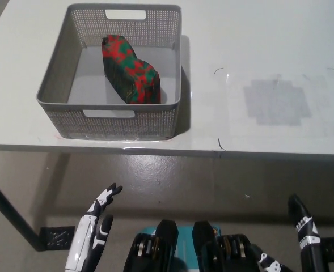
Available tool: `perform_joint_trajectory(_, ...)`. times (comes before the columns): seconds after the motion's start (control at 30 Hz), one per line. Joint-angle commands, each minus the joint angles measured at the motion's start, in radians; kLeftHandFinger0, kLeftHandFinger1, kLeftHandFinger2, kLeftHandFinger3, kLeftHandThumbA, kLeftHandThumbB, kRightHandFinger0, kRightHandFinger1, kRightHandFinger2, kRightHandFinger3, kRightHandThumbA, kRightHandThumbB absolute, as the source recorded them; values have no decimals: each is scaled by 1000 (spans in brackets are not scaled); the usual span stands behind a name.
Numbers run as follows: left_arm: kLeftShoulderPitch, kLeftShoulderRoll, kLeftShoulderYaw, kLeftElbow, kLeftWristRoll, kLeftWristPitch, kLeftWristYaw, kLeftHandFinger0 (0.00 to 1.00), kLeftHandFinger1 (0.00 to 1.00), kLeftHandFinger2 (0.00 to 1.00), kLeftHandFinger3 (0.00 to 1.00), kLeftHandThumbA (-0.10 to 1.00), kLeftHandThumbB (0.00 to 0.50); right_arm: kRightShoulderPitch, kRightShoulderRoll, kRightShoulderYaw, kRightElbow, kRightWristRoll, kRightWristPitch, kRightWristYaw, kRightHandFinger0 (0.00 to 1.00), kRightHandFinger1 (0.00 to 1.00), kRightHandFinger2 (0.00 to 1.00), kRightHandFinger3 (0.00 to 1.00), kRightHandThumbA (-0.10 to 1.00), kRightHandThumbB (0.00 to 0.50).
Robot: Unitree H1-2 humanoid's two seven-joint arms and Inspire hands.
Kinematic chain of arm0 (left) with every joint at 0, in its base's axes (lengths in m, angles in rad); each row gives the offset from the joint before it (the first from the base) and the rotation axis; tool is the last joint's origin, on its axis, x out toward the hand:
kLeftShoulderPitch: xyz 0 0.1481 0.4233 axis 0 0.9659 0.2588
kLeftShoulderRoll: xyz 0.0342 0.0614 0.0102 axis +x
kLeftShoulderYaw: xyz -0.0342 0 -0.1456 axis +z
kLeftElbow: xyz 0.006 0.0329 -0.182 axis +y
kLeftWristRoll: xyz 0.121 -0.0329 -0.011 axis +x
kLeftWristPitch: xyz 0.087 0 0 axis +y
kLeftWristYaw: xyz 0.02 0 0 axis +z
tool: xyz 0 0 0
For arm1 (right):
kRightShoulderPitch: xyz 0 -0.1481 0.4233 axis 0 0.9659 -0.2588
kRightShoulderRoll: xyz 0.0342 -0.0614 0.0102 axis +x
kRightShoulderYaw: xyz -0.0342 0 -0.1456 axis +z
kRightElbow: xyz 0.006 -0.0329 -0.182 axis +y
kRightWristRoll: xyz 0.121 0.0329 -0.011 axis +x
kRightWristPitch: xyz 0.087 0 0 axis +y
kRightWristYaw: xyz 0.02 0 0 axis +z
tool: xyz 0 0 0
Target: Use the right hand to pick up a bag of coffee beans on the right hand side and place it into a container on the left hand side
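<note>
A red and green patterned coffee bag [130, 69] lies inside the grey mesh basket [62, 73] on the left part of the white table. No hand touches it. My white left hand [93, 233] is low at the bottom left, below the table edge, fingers apart and empty. My black right hand [307, 237] shows at the bottom right corner, also below the table, fingers spread and holding nothing.
The white table [269, 45] spans the upper picture, with a grey taped patch [276, 102] on its right side. Its front edge runs across the middle; below it is bare floor with a black table foot [57, 237].
</note>
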Motion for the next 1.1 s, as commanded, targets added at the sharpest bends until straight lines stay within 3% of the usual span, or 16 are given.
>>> perform_joint_trajectory(0.0,-3,-13,1,-45,28,39,15,1000,1000,1000,1000,1000,322,-16,-1,-4,-3,-11,-74,-42,1000,1000,1000,1000,1000,339)
perform_joint_trajectory(0.07,1,-12,0,-58,70,65,17,1000,1000,1000,1000,1000,341,-22,-2,5,12,-4,-74,-46,1000,1000,1000,1000,981,345)
perform_joint_trajectory(0.23,-13,0,-3,-77,99,114,1,1000,1000,1000,1000,1000,330,-51,3,8,41,-8,-74,-53,1000,1000,1000,1000,971,347)
perform_joint_trajectory(0.4,-34,12,-7,-68,88,125,-11,1000,1000,1000,1000,1000,356,-72,-2,14,68,-19,-74,-59,1000,1000,1000,1000,945,307)
perform_joint_trajectory(0.63,-45,22,-8,-75,113,143,0,1000,1000,1000,1000,1000,364,-89,4,3,95,-43,-38,-52,1000,1000,1000,1000,968,302)
perform_joint_trajectory(0.73,-40,16,-2,-68,93,111,16,1000,1000,1000,1000,1000,359,-85,6,4,85,-59,22,-45,1000,1000,1000,1000,972,282)
perform_joint_trajectory(0.9,-29,14,8,-75,74,99,22,1000,1000,1000,1000,1000,391,-80,17,7,72,-178,94,-72,1000,1000,1000,1000,932,198)
perform_joint_trajectory(1.07,-7,13,9,-69,61,78,22,1000,1000,1000,1000,1000,382,-59,27,8,66,-212,116,-84,1000,1000,1000,1000,891,183)
